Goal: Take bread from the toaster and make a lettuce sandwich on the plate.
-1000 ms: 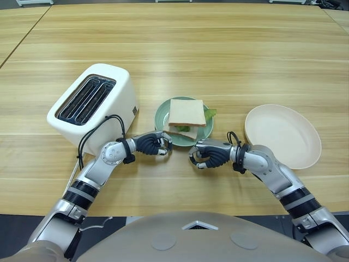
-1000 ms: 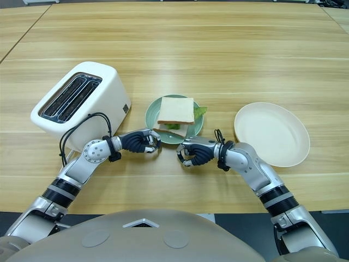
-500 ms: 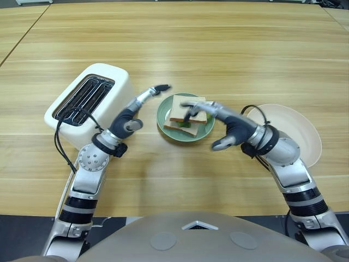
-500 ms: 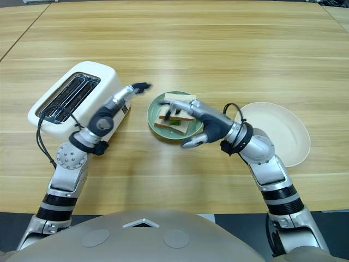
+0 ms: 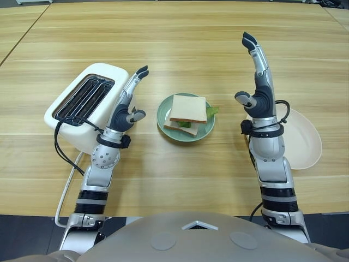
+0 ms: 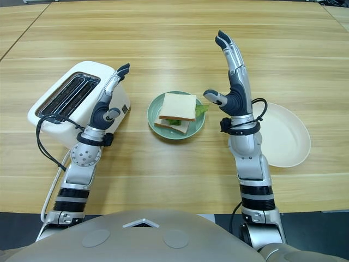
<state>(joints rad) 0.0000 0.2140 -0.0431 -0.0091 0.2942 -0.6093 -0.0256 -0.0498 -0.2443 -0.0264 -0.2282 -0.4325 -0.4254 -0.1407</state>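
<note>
Left hand (image 5: 128, 105) and right hand (image 5: 261, 87): we note both raised, fingers straight, released and empty. The sandwich (image 5: 188, 109) lies on the plate (image 5: 182, 137) between them, touching neither. Toaster (image 5: 82, 106) just outside the left hand.

Left hand (image 5: 126, 107) and right hand (image 5: 262, 88) rose — fingers uncurled.

White toaster (image 5: 87, 106), green plate (image 5: 167, 108), cream plate (image 5: 302, 139), green lettuce (image 5: 211, 112).

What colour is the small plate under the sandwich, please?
Pale green round plate, clearest in the left eye view.
</note>
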